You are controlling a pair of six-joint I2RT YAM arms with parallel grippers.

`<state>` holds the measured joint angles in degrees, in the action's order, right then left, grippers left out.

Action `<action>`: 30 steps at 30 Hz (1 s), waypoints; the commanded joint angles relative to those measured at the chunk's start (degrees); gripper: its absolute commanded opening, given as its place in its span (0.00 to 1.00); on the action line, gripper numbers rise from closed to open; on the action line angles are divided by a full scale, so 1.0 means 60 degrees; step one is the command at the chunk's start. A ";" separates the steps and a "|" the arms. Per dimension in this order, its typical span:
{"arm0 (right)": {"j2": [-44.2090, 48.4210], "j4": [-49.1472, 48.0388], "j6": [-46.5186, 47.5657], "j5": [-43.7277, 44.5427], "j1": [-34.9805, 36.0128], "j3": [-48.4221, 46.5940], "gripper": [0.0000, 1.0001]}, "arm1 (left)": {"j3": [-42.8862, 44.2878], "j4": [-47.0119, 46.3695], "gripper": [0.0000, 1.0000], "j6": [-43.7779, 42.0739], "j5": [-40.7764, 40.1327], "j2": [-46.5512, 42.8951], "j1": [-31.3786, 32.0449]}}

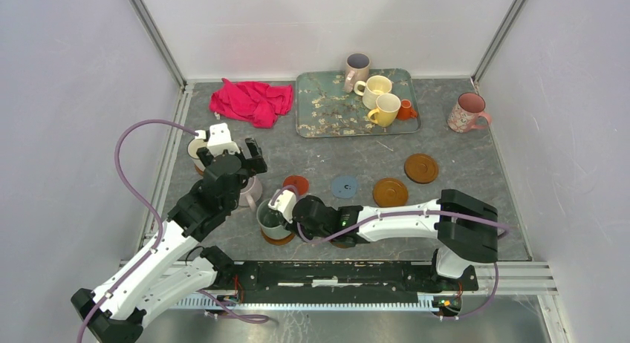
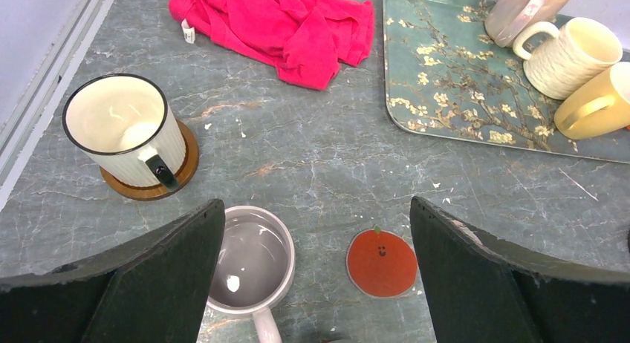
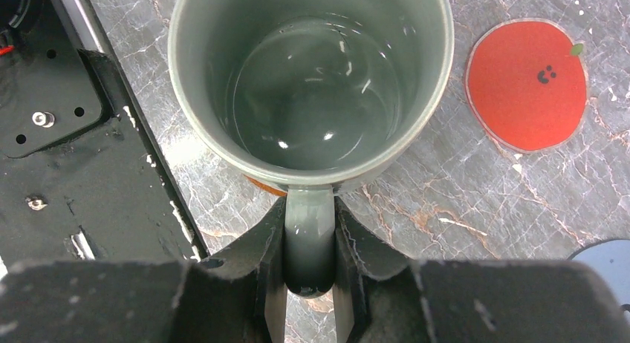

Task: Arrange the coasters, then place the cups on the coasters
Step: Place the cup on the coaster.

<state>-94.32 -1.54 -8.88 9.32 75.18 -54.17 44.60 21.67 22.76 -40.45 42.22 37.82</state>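
My right gripper (image 3: pixel 308 283) is shut on the handle of a grey-green cup (image 3: pixel 312 83), which stands upright over an amber coaster (image 1: pixel 279 240); only a sliver of that coaster shows under it. My left gripper (image 2: pixel 316 276) hangs open above a mauve cup (image 2: pixel 249 257) and a red coaster (image 2: pixel 381 263), holding nothing. A cream ribbed cup (image 2: pixel 126 131) sits on a brown coaster (image 2: pixel 160 187) at the left. A blue coaster (image 1: pixel 345 186) and two amber coasters (image 1: pixel 390 192) (image 1: pixel 421 168) lie bare to the right.
A teal blossom tray (image 1: pixel 327 105) at the back carries a mauve, a cream and a yellow mug and a tiny orange cup (image 1: pixel 405 109). A pink floral mug (image 1: pixel 466 113) stands at the back right. A red cloth (image 1: pixel 251 102) lies left of the tray.
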 commanded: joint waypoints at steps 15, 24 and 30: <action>0.0054 -0.1521 -0.0220 0.0179 0.0136 -0.0196 0.00 | -0.0050 -0.0391 1.00 0.0483 -0.0229 0.0017 -0.0064; 0.0118 -0.1526 -0.0365 0.0247 0.0221 -0.0004 0.00 | -0.0036 -0.0400 1.00 0.0482 -0.0175 0.0089 -0.0064; 0.0150 -0.1523 -0.0408 0.0288 0.0236 0.0148 0.00 | -0.0037 -0.0404 1.00 0.0491 -0.0140 0.0112 -0.0064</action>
<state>-95.55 -3.07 -10.68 9.34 76.14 -52.66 44.58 21.67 23.49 -40.42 42.74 37.67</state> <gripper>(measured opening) 0.282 0.994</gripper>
